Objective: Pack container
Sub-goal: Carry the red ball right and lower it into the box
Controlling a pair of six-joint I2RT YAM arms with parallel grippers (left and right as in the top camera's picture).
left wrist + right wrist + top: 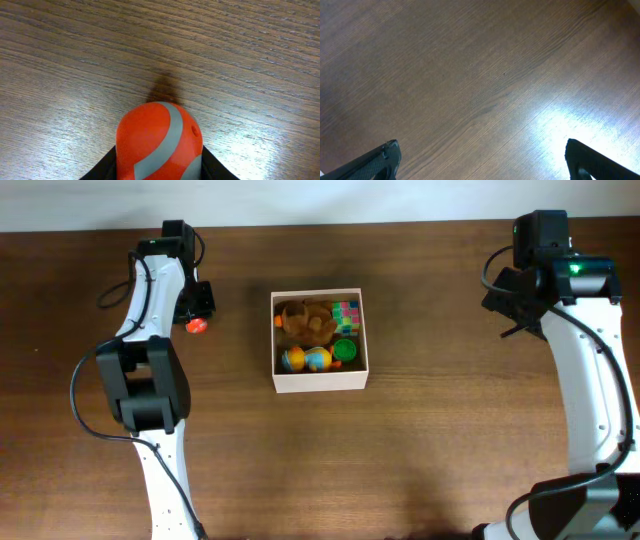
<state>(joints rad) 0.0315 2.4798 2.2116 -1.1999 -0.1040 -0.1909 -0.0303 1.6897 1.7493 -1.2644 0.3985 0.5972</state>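
Note:
The container is a square white-walled box with a tan inside at the table's middle. It holds a brown toy, a multicoloured cube, a green piece and a yellow-blue toy. My left gripper is at the far left, shut on an orange toy with grey stripes, just above the wood. My right gripper is open and empty over bare table at the far right; in the overhead view its fingers jut out to the left of the wrist.
The dark wooden table spreads all around the container. The table's back edge runs along the top of the overhead view. Both arm bases stand at the front corners.

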